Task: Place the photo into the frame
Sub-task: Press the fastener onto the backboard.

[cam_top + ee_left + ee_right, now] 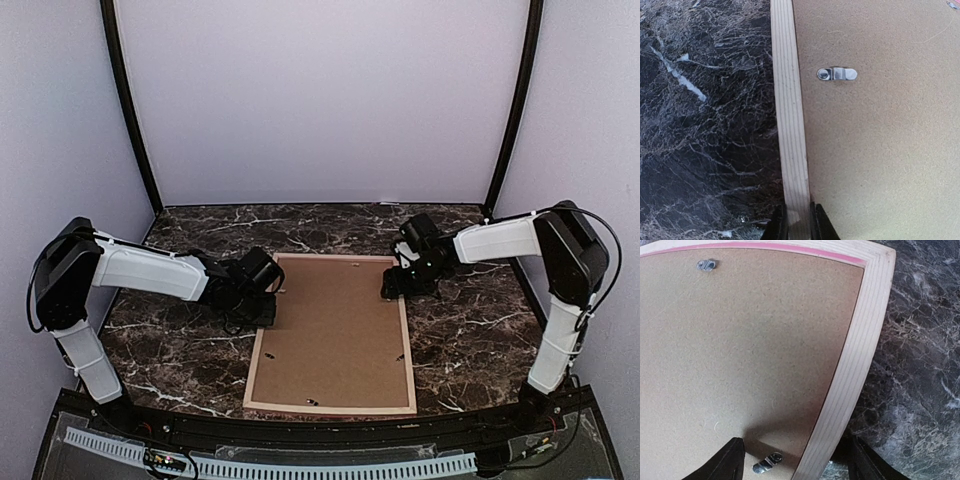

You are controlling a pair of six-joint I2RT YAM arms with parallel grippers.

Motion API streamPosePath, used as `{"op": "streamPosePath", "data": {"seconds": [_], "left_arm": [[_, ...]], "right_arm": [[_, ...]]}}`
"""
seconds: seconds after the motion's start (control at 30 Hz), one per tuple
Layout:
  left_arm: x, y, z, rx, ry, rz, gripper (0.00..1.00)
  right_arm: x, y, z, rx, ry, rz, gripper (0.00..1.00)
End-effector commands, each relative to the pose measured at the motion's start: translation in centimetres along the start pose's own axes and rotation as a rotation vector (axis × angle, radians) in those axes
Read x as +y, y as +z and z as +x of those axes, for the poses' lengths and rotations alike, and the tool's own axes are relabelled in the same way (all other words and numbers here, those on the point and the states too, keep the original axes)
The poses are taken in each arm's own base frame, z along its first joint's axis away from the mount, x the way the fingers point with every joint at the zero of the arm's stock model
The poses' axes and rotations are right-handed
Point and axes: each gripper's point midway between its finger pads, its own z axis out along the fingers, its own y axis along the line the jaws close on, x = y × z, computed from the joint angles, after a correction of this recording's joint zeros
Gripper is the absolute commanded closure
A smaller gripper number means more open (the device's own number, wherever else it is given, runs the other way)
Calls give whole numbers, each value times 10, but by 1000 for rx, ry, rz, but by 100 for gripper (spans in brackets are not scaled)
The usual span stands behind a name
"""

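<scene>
The frame (pixel 790 125) lies back-up on the table (pixel 470 340), its left rail pinched in the near-shut left jaws and its right rail straddled by the wide, empty right jaws, so closing the right jaws on that rail to grip the frame seems next; photo unseen.

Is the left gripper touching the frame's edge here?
Touching. The left wrist view shows the left gripper closed on the frame, its jaws pressed against either side of the wooden rail with no gap visible.
</scene>
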Motion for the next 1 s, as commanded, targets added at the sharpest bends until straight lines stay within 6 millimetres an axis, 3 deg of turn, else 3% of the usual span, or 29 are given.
{"op": "streamPosePath", "data": {"seconds": [0.0, 0.23, 0.6, 0.97], "left_arm": [[-7, -6, 2, 4, 24, 23, 96], [-8, -5, 2, 8, 26, 20, 97], [-7, -5, 2, 9, 29, 14, 97], [-6, -5, 2, 12, 25, 10, 97]], "right_arm": [[-6, 11, 3, 25, 17, 10, 31], [-6, 11, 9, 47, 0, -3, 46], [-10, 8, 25, 108, -83, -21, 55], [-17, 4, 27, 121, -95, -43, 61]]}}
